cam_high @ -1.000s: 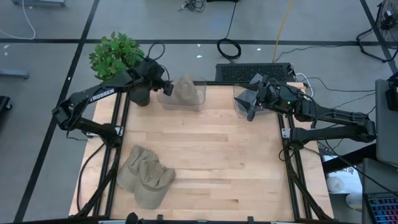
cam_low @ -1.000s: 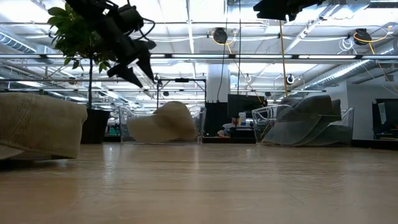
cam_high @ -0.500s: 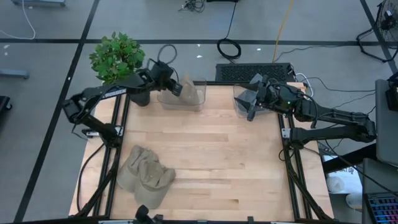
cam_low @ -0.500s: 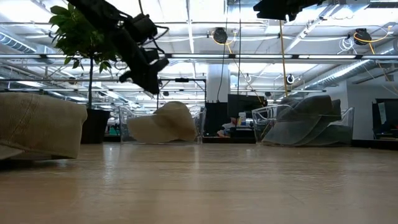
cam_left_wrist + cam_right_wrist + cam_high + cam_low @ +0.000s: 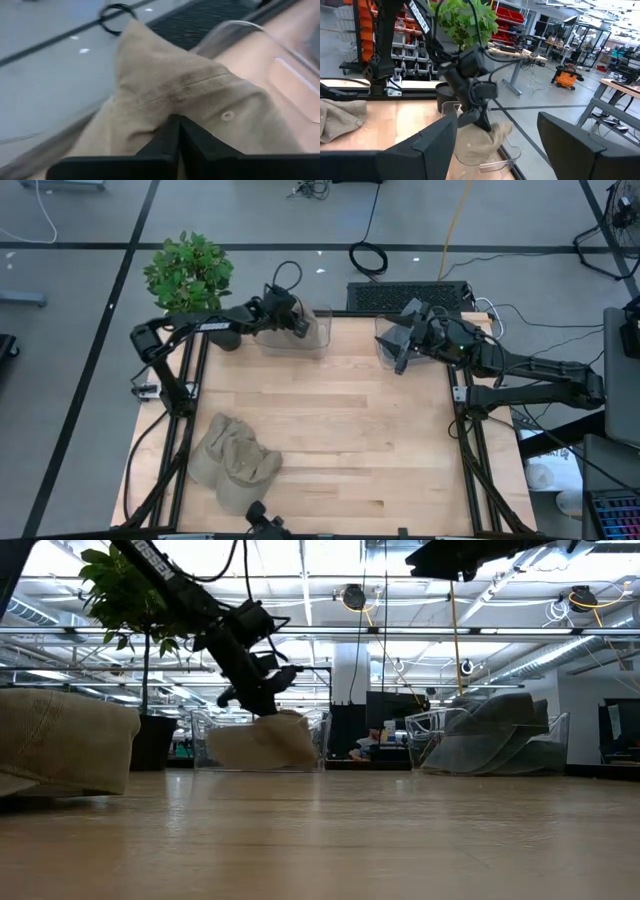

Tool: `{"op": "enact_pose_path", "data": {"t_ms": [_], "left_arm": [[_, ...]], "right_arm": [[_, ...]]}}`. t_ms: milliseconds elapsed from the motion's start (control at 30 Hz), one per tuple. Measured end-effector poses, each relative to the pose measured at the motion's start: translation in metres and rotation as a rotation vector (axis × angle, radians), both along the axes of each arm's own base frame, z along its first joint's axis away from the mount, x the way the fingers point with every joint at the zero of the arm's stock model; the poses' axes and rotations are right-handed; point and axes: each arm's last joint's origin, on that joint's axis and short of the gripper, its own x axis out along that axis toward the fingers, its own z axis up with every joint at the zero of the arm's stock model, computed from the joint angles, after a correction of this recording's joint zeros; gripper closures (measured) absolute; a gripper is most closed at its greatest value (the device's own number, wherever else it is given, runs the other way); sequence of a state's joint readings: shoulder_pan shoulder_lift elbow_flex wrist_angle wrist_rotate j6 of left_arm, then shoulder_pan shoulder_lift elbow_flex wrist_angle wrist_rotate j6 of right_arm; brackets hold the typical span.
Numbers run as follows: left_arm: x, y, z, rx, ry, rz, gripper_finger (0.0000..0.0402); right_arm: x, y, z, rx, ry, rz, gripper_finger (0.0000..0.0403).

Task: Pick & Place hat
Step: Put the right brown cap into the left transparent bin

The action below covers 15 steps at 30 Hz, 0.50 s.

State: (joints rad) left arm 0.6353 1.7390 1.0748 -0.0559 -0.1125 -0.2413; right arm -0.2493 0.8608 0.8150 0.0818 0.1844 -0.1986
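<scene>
The tan hat sits in the clear bin at the table's far left edge — directly beneath the left pincer, fingers pressed together at its crown. The right pincer, spread open, waits far right.

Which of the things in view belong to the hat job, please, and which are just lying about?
In the job:
- tan hat in the left clear bin
- left claw, down on that hat
- tan hats piled at the near left
- grey hat in the right clear bin
- right claw, over that bin

Lying about:
- potted plant
- coiled black cable on the floor
</scene>
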Motion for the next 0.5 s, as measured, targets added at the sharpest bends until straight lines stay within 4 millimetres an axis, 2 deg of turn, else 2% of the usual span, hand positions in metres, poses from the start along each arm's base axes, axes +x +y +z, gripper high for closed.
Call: {"op": "enact_pose_path", "data": {"t_ms": [133,367,500], "left_arm": [[0.009,0.001,-0.005,-0.051,-0.098,-0.122,0.0381],[0.017,-0.003,0.004,-0.089,-0.245,-0.328,0.0394],[0.019,-0.002,0.008,-0.066,-0.254,-0.344,0.0381]], "right_arm": [[0.000,0.000,0.000,0.001,0.003,0.002,0.0140],[0.000,0.000,0.000,-0.002,0.004,0.002,0.0140],[0.000,0.000,0.000,-0.002,0.005,0.002,0.0140]]}}
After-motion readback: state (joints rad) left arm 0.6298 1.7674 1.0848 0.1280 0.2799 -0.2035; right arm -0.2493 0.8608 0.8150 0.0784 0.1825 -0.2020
